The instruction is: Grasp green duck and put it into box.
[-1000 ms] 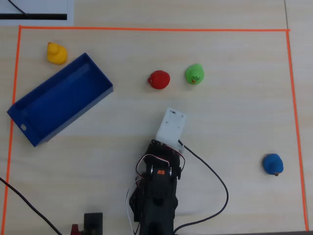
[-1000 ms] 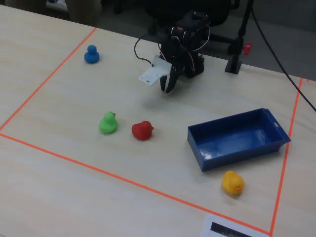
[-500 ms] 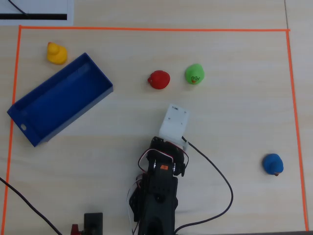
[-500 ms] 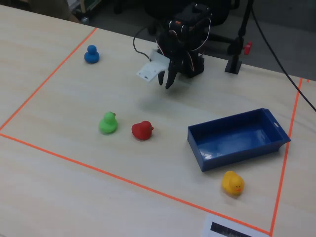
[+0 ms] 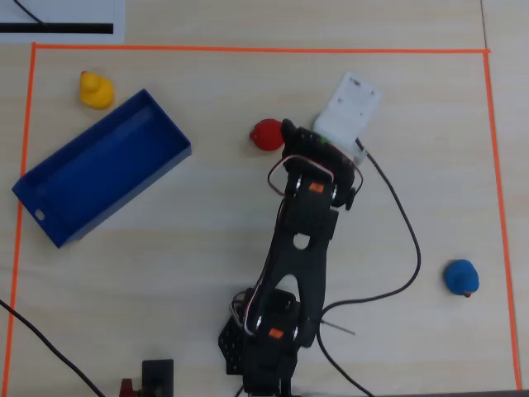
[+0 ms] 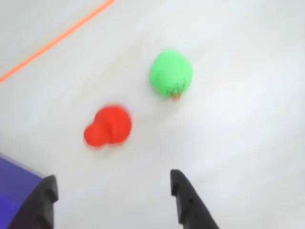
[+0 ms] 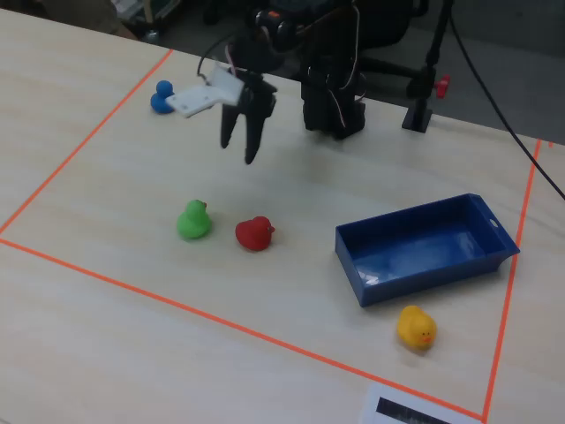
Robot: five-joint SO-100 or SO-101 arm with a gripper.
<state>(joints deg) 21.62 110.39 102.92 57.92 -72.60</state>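
Observation:
The green duck (image 7: 193, 220) stands on the table next to the red duck (image 7: 254, 233). In the wrist view the green duck (image 6: 171, 74) is ahead and slightly right of my open gripper (image 6: 113, 183), which holds nothing. In the fixed view my gripper (image 7: 240, 148) hangs above the table, behind both ducks. In the overhead view the arm's white wrist mount (image 5: 347, 107) hides the green duck and the fingers. The blue box (image 7: 433, 272) lies empty to the right in the fixed view and at the left (image 5: 124, 201) in the overhead view.
A yellow duck (image 7: 415, 327) sits near the box's front corner. A blue duck (image 7: 161, 96) sits at the far left. Orange tape (image 7: 221, 322) frames the work area. A black stand (image 7: 418, 115) and a cable are to the right of the arm base.
The arm has stretched out from its folded pose near the base toward the ducks, and the gripper now hangs above the table close to them. The ducks and box have not moved.

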